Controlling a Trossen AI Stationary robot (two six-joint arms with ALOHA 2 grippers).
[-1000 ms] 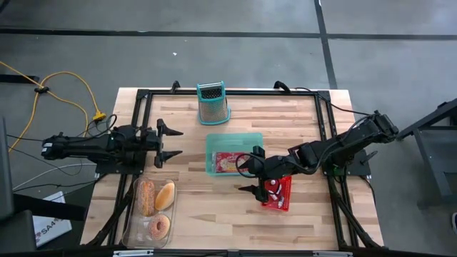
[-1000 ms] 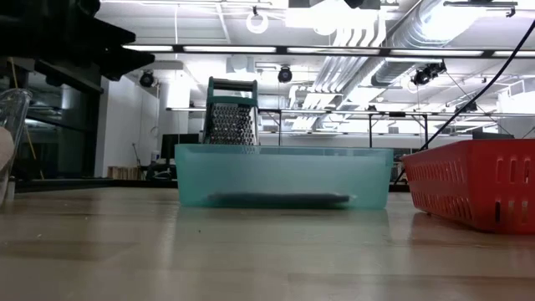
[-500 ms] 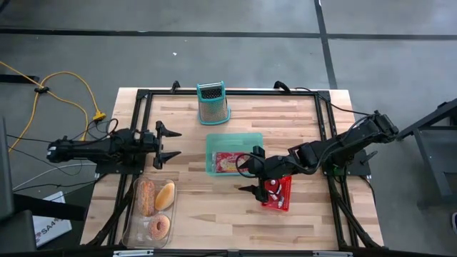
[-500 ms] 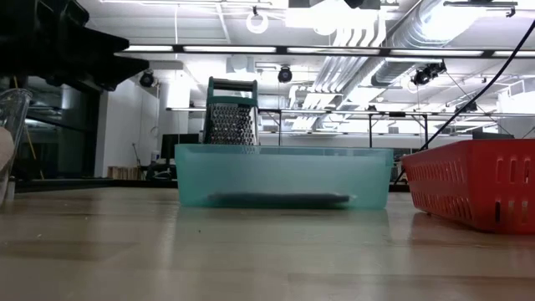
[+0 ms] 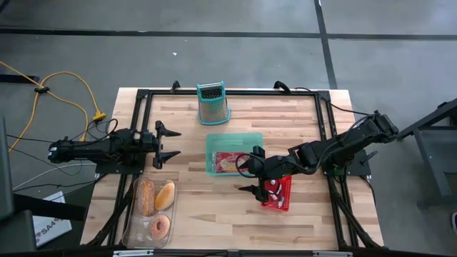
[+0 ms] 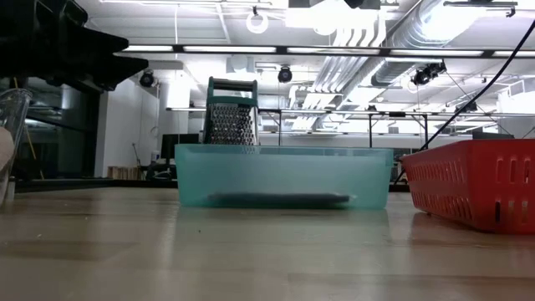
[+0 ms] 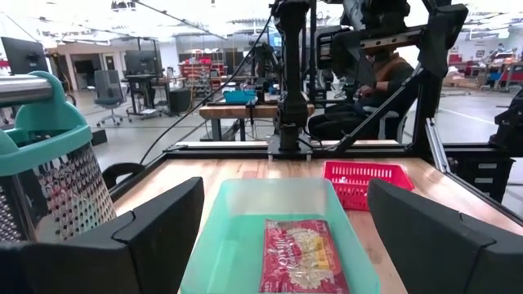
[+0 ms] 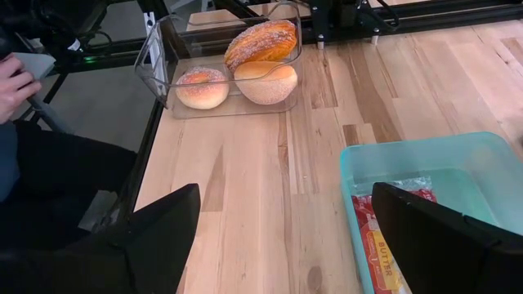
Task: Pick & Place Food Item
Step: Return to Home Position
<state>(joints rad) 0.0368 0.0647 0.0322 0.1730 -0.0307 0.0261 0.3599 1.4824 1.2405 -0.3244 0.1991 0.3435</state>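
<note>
Now, nothing gripped on either side

Spread wide and empty: the left gripper (image 5: 172,143) at nine o'clock, the right gripper (image 5: 249,170) near centre. At seven o'clock the transparent bin (image 5: 135,225) holds the doughnut (image 5: 159,227) and two breads (image 5: 146,196); the teal bin (image 5: 234,140) holds a red packet (image 5: 230,163)

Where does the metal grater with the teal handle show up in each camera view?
High view: the grater stands in the upper middle of the table, just above the teal tub.
Low view: the grater rises behind the tub's back wall, left of centre.
Left wrist view: the grater is close up beside the tub, cut off by the frame edge.
Right wrist view: not in it.
Shared landmark: the teal tub, seen in all four views.
</note>
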